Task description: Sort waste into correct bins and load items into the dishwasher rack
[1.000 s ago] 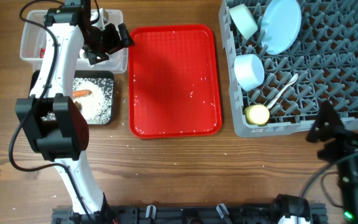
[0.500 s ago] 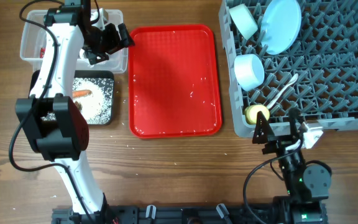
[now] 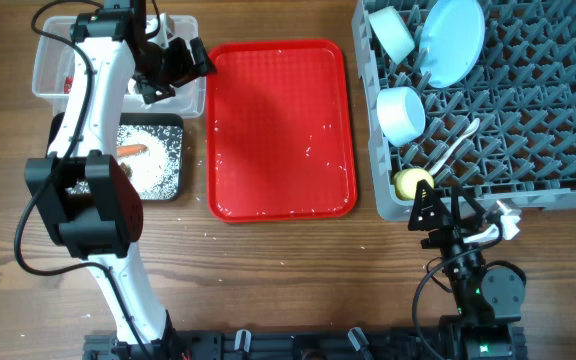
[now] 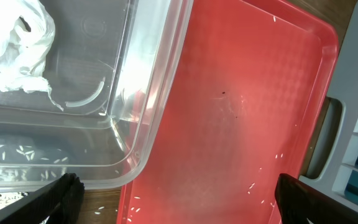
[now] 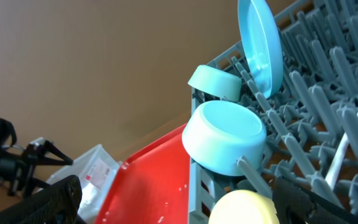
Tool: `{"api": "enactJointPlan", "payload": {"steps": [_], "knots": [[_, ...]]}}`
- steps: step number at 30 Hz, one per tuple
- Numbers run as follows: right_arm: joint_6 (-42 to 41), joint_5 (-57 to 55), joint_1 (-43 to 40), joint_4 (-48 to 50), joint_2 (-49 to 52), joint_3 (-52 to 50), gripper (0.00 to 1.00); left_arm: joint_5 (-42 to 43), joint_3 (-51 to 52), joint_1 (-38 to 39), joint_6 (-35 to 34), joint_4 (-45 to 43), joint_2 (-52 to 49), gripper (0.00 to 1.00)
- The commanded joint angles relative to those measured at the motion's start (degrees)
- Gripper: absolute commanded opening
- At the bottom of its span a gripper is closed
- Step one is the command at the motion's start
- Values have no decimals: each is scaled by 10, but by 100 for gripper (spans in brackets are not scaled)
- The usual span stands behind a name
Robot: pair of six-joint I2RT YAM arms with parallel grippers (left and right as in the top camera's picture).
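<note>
The grey dishwasher rack (image 3: 528, 110) holds the light blue plate (image 3: 452, 40), the pale whitish-green bowl (image 3: 391, 33), the light blue bowl (image 3: 401, 113), the white spoon (image 3: 455, 147) and the yellow cup (image 3: 413, 183). The clear tub (image 3: 53, 70) holds crumpled white paper (image 4: 11, 43) and a red wrapper (image 3: 68, 85). The black tray (image 3: 153, 125) holds rice and a carrot piece (image 3: 133, 151). My left gripper (image 3: 196, 62) is open and empty over the tub's right rim. My right gripper (image 3: 446, 207) is open and empty just in front of the rack, near the yellow cup (image 5: 244, 208).
The flat red serving tray (image 3: 280, 130) lies between the bins and the rack, with a few rice grains (image 4: 253, 185) on it. Some grains lie on the wooden table (image 3: 298, 280) in front of it.
My right arm has swung in from the lower right to the rack's front edge by the yellow cup. The left arm has not moved.
</note>
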State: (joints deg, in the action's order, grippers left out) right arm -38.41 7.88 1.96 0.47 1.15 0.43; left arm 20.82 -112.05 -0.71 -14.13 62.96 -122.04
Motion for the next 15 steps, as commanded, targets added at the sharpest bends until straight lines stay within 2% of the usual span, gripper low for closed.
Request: {"api": "enactJointPlan", "payload": {"steps": [1, 8, 11, 15], "knots": [[-54, -5, 3, 1, -2, -1, 100, -1, -7, 1, -5, 0, 5, 100], [-146, -5, 3, 1, -2, -1, 100, -1, -7, 1, -5, 0, 5, 100], [-228, -5, 3, 1, -2, -1, 100, -2, -7, 1, -5, 4, 5, 100], [-364, -5, 3, 1, -2, -1, 100, -8, -7, 2, -2, 56, 17, 100]]}}
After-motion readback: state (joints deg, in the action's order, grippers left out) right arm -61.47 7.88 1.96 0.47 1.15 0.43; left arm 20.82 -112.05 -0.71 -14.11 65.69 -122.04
